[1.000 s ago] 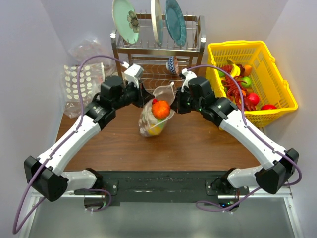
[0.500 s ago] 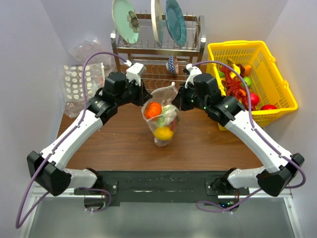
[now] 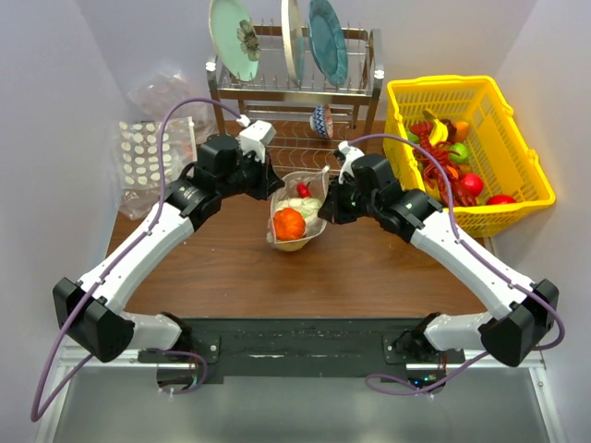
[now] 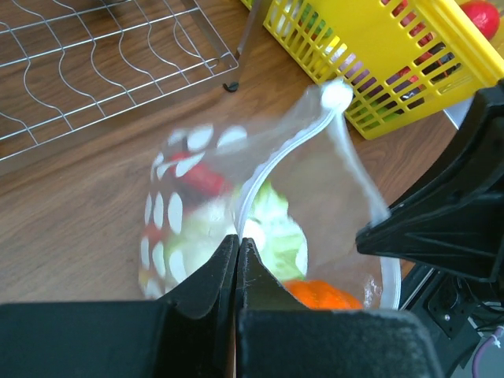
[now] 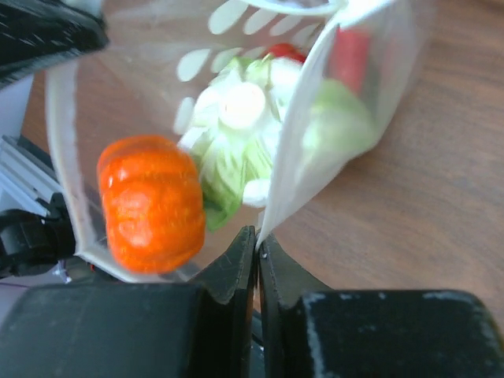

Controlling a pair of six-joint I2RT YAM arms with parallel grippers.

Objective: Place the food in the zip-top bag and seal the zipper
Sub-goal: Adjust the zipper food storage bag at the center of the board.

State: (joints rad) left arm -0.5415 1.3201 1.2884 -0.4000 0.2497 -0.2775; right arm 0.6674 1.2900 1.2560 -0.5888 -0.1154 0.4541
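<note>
Currently the zip-top bag (image 3: 312,177) hangs in the air between the two grippers, above the surface (image 3: 369,268), just in front of the dish rack (image 3: 295,92), mouth up and gaping. Food (image 3: 289,223) is inside: an orange pumpkin (image 5: 150,201), a pale green leafy piece (image 5: 228,173), and a red piece (image 4: 206,177) deeper in.

Left hand (image 4: 238,240): fingers pressed together on the rim, right at the zipper (image 4: 274,160). Right hand (image 5: 257,232): likewise closed, nipping a fold of film on the opposite side.

Handling, as we judge it:
- The bag is light even when loaded.
- The film is thin, limp and slick, so it slumps wherever it is unsupported and the load rolls about.
- The zipper strip is the one stiffer part. We would take hold there, near each end, so that drawing the ends apart pulls the mouth flat.
- A pinch lower on the film may slip or catch a toy.
- The pumpkin rides high and should sit below the strip before we press.
</note>
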